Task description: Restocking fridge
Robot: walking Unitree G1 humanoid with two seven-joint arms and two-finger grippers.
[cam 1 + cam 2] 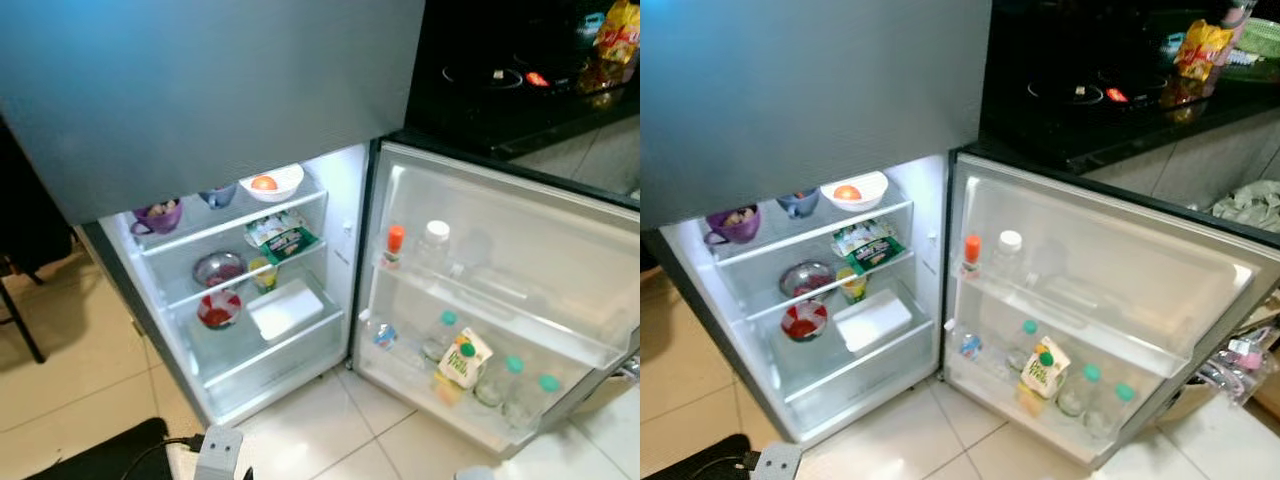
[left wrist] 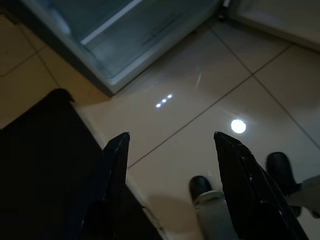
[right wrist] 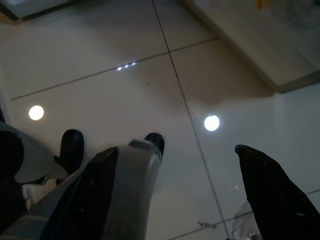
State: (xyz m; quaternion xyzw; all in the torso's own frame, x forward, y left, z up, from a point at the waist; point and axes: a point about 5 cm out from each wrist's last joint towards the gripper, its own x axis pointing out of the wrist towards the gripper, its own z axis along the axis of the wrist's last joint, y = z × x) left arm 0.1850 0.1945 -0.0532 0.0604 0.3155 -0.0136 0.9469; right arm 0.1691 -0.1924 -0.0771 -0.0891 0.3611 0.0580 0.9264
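Left pincer (image 2: 170, 145) wide open, empty

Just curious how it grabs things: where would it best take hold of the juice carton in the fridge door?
Probably round the carton's flat sides just below its green cap, coming from the front and above: it leans in the lower door rack with bottles close by.

Dim room, open fridge (image 1: 240, 300) glowing white from its own inner light, soft overall blur, dark stovetop (image 1: 1080, 100) beside it, round lamp glare on glossy floor tiles (image 3: 150, 90), wrist views murky
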